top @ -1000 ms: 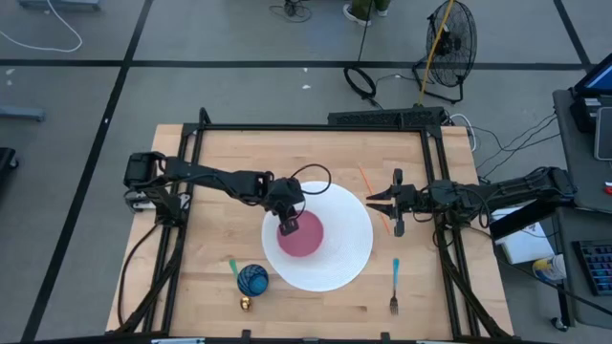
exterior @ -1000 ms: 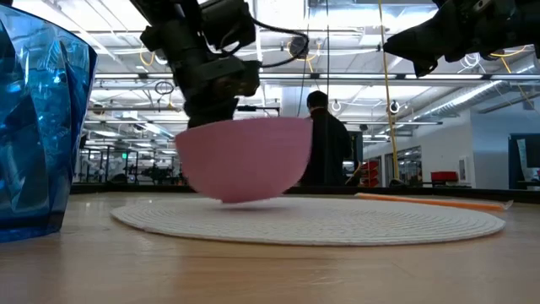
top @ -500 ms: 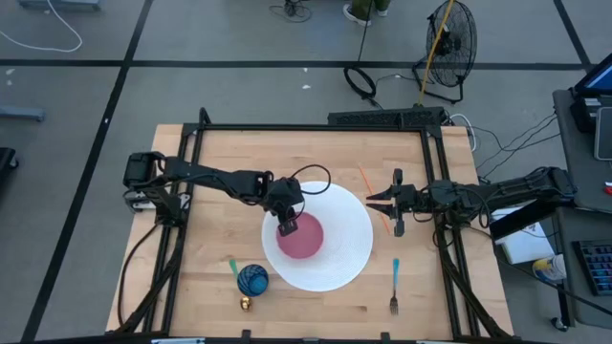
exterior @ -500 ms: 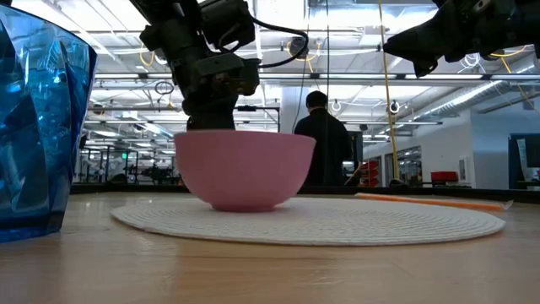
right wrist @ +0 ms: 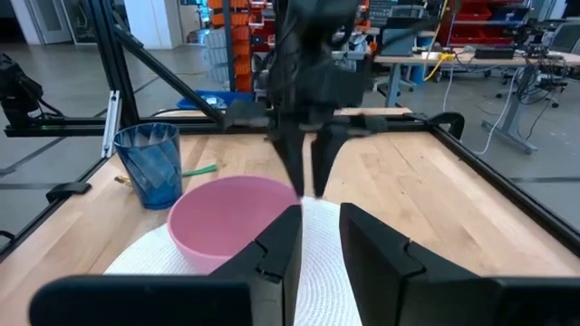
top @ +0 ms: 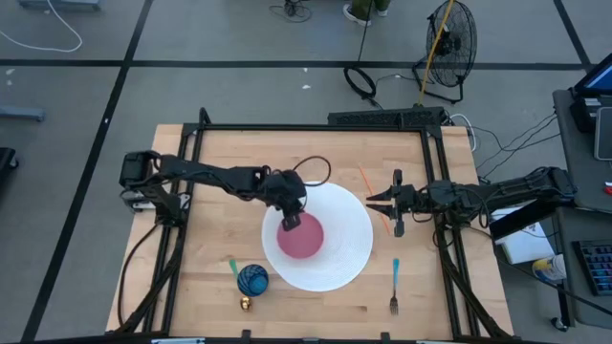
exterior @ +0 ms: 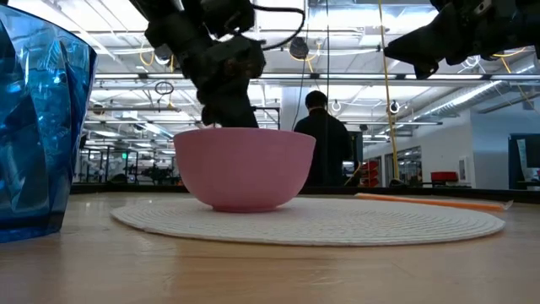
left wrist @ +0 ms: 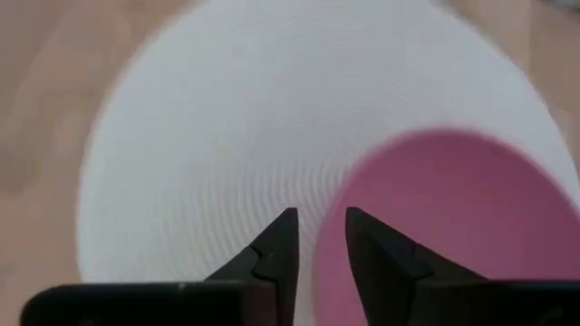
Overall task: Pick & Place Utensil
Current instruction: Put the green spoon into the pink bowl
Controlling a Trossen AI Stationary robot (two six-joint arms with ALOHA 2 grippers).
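Pale wooden table [top: 220, 162], round white woven placemat [top: 349, 229] at its middle, smooth pink plastic bowl [top: 301, 236] standing on it.

Left gripper [top: 285, 223] at 10 o'clock of the bowl, fingers slightly parted astride the rim, grasping nothing. Right gripper [top: 375, 202] waiting at 3 o'clock of the placemat, released and empty. Teal-handled metal fork [top: 394, 283] lying on bare wood at 5 o'clock, untouched. Likely risk: catching the rim with one finger when pulling away, so tipping or dragging the bowl.
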